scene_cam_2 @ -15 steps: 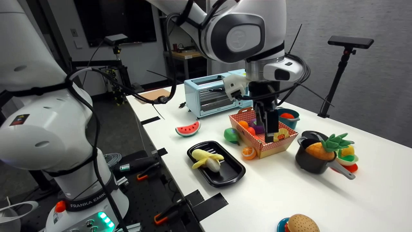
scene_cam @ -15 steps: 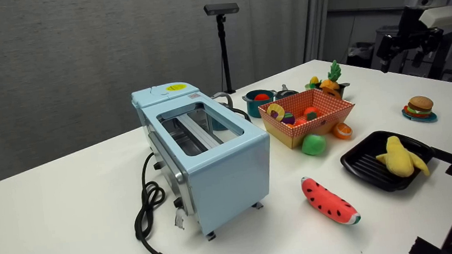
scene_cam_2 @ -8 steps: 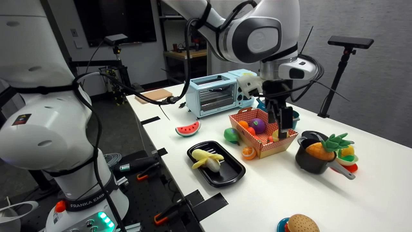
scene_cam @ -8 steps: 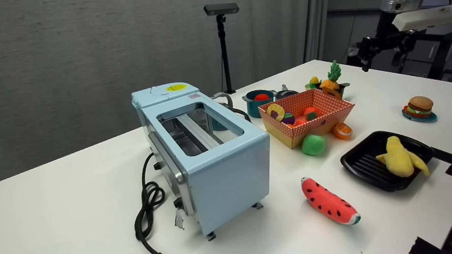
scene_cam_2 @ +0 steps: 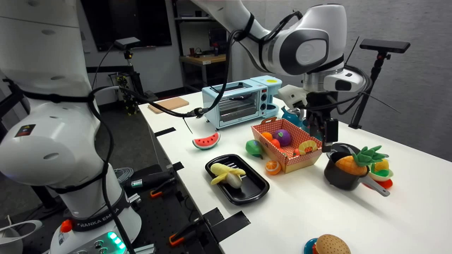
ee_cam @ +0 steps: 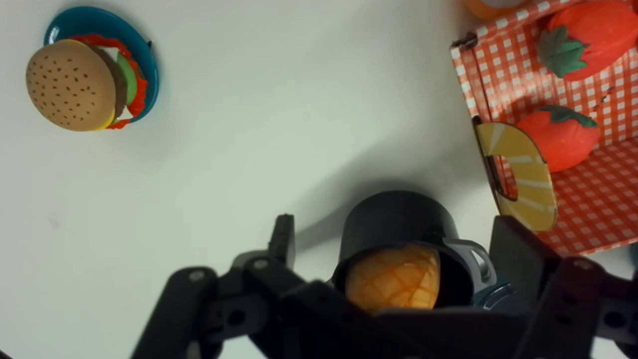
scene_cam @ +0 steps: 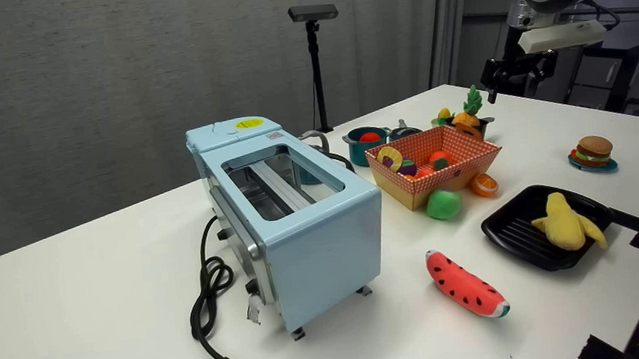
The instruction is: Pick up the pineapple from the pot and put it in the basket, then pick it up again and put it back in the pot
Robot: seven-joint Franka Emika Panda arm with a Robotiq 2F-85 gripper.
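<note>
Orange body and green crown belonged to the one pineapple (scene_cam_2: 351, 165), which lay in the black pot (scene_cam_2: 342, 179) with its crown leaning out over the rim. The fingers (ee_cam: 521, 259) hung above the counter (scene_cam_2: 296, 211), wide apart, and had hold of nothing; in the wrist view the pot and the orange body appeared in the gap between them.

On the robot's base (scene_cam_2: 81, 238) the words FRANKA EMIKA could be read, though not all letters were clear. A yellow label (scene_cam: 249, 124) was on the top of the light-blue toaster oven (scene_cam: 326, 260), but its print was too small to read.

Counted one by one, the counter carried one watermelon slice (scene_cam_2: 206, 141), one green fruit (scene_cam_2: 253, 148) and one cut orange (scene_cam_2: 273, 167), these last two just beside the basket (scene_cam_2: 300, 165). The basket had two cut-out handles; inside there were one whole orange (scene_cam_2: 267, 136), one purple fruit (scene_cam_2: 283, 137) and, as the wrist view showed, two red fruits (ee_cam: 560, 139) with green leaves. One partly peeled banana (scene_cam_2: 229, 176) lay in one black tray (scene_cam_2: 251, 192), and one hamburger (ee_cam: 75, 85) on one blue plate (ee_cam: 89, 22). One teal pot (scene_cam: 363, 153) held one red round thing (scene_cam: 369, 137). Two cameras (scene_cam_2: 385, 46) stood on stands.
</note>
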